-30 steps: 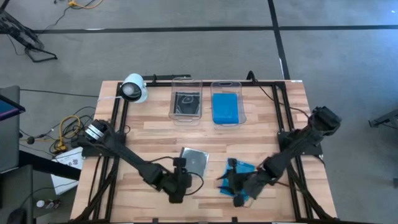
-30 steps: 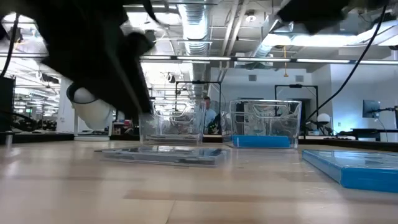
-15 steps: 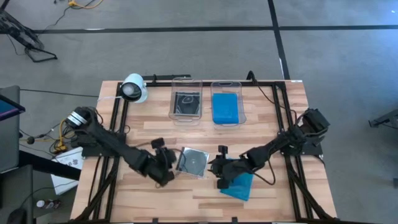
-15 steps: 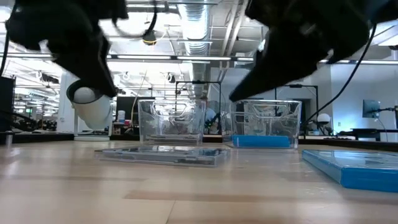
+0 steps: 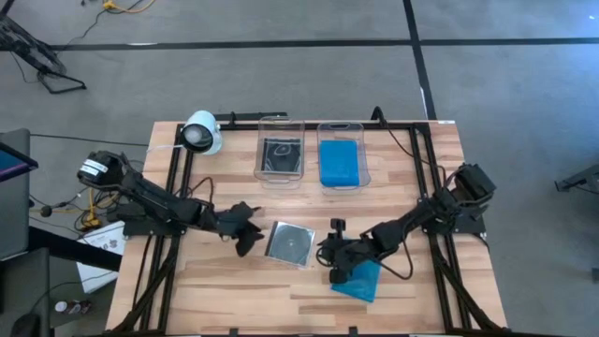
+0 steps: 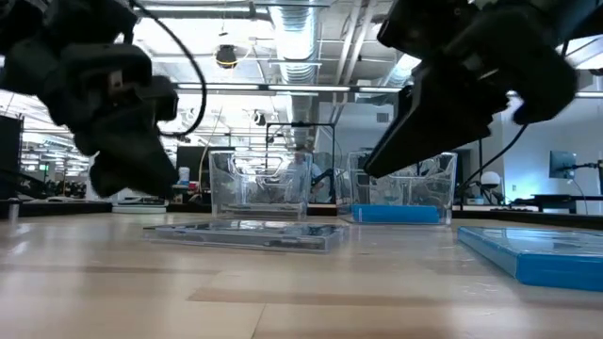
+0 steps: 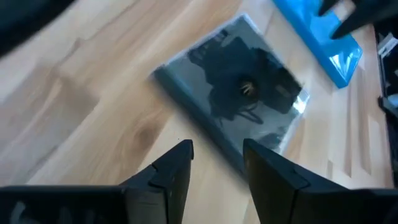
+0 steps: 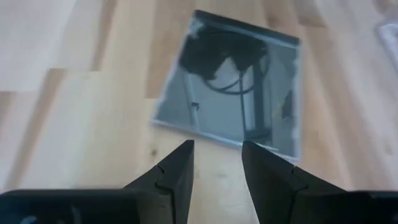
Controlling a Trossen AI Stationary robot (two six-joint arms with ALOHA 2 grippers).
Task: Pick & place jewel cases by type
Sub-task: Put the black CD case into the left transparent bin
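A clear/black jewel case point(image 5: 292, 243) showing a silver disc lies flat on the wooden table; it also shows in the low view point(image 6: 250, 234). A translucent blue jewel case point(image 5: 363, 279) lies flat to its right, nearer the front edge. My left gripper point(image 5: 247, 232) hovers just left of the clear case, open and empty, and its wrist view looks down on the case point(image 7: 233, 102). My right gripper point(image 5: 334, 255) hovers just right of the clear case, by the blue case's far left corner, open and empty. Its wrist view also shows the clear case point(image 8: 233, 87).
Two clear tubs stand at the table's far side: the left tub point(image 5: 281, 150) holds a clear/black case, the right tub point(image 5: 340, 154) a blue case. A white round device point(image 5: 201, 133) sits at the far left. Black frame rails run along both table sides.
My left gripper has gone from near the front edge toward the far edge and the left, ending beside the clear case's left edge. My right gripper has gone from above the blue case toward the table's left and a little farther back. Both cases have stayed in place.
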